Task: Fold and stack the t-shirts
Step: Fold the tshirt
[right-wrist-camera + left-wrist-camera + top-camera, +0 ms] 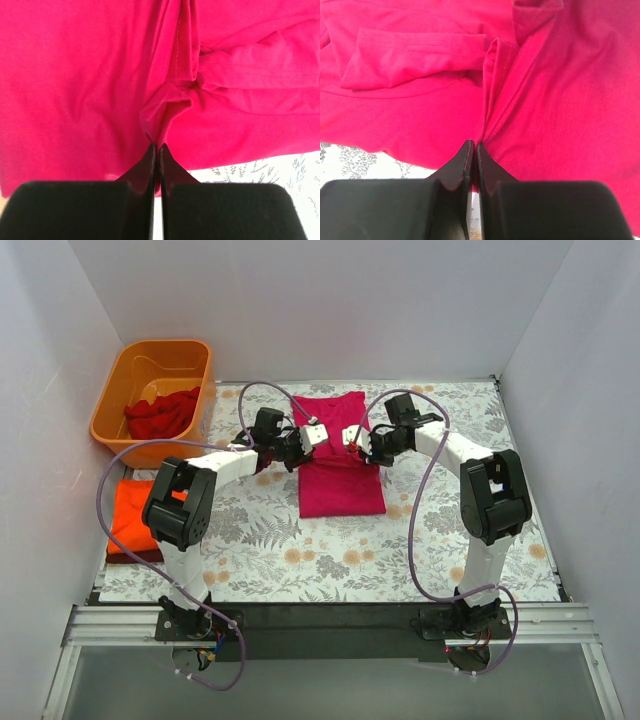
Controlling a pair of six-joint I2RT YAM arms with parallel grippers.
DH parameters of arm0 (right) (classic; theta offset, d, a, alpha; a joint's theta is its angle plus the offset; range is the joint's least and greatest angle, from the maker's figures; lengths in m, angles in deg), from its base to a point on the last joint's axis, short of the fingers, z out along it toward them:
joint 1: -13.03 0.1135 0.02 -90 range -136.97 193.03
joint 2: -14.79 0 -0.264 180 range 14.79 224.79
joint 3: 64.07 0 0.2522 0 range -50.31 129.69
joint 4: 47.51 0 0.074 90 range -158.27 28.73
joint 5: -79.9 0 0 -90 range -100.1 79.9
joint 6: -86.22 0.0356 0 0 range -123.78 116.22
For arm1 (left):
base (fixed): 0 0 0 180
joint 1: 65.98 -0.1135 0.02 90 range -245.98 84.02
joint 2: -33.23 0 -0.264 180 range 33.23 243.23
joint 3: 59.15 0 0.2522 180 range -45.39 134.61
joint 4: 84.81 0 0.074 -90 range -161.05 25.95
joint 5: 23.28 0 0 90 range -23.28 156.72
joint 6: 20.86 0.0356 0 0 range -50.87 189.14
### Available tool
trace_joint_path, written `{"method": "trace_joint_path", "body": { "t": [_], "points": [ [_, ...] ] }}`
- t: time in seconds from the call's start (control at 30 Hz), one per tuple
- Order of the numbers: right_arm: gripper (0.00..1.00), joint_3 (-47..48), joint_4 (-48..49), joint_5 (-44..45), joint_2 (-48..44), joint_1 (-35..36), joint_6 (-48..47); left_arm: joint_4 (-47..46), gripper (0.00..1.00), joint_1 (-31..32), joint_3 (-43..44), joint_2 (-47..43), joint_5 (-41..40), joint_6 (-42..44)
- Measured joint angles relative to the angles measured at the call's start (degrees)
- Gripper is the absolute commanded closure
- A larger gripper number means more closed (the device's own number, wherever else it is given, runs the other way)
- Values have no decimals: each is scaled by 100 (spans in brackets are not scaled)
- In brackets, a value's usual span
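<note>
**Pink cloth pinched from both sides**

Orange plastic tub (152,368) sits at the far left corner, on the flowered table cover (330,550), with a red t-shirt (160,416) bunched inside it. Nearer, at the table's left edge, a folded orange t-shirt (128,515) lies on a maroon t-shirt (132,558), of which only a dark edge shows. The left arm's elbow (182,502) partly hides this pile from above. The left gripper (474,145) has its jaws pressed together on a raised fold at the left edge of the pink t-shirt (340,485). That shirt lies at mid-table with its sleeves folded inward. The right gripper (156,146) pinches a puckered fold at the opposite edge in the same way. Purple cables (425,500) loop over the table beside both arms.
</note>
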Motion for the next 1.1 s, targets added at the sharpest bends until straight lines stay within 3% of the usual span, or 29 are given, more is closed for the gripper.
{"method": "trace_joint_path", "body": {
  "t": [0.3, 0.43, 0.53, 0.6, 0.63, 0.67, 0.73, 0.8, 0.97, 1.1],
  "points": [
    [99, 315, 4, -4, 302, -151, -90, -4, 100, -28, 184, 350, -13, 114],
    [73, 442, 7, -15, 442, -146, -96, -13, 97, -42, 205, 356, -92, 116],
    [72, 472, 7, 17, 496, -151, -114, -44, 96, -42, 247, 356, -216, 90],
    [67, 503, -2, 46, 501, -155, -70, -61, 92, -48, 284, 358, -306, 66],
    [60, 544, -7, 68, 503, -155, -26, -74, 88, -59, 299, 358, -337, 46],
    [59, 603, -2, 92, 503, -157, 24, -85, 76, -72, 308, 358, -369, 33],
    [58, 743, 17, 142, 503, -166, 98, -107, 63, -101, 313, 356, -437, 13],
    [58, 883, 35, 190, 501, -190, 227, -111, 58, -120, 313, 356, -511, -33],
    [62, 970, 61, 354, 289, -293, 575, -101, 64, -186, 245, 188, -634, -363],
    [62, 518, -81, 299, -422, -334, 728, 271, 64, -216, -83, -470, -293, -649]
  ]
}}
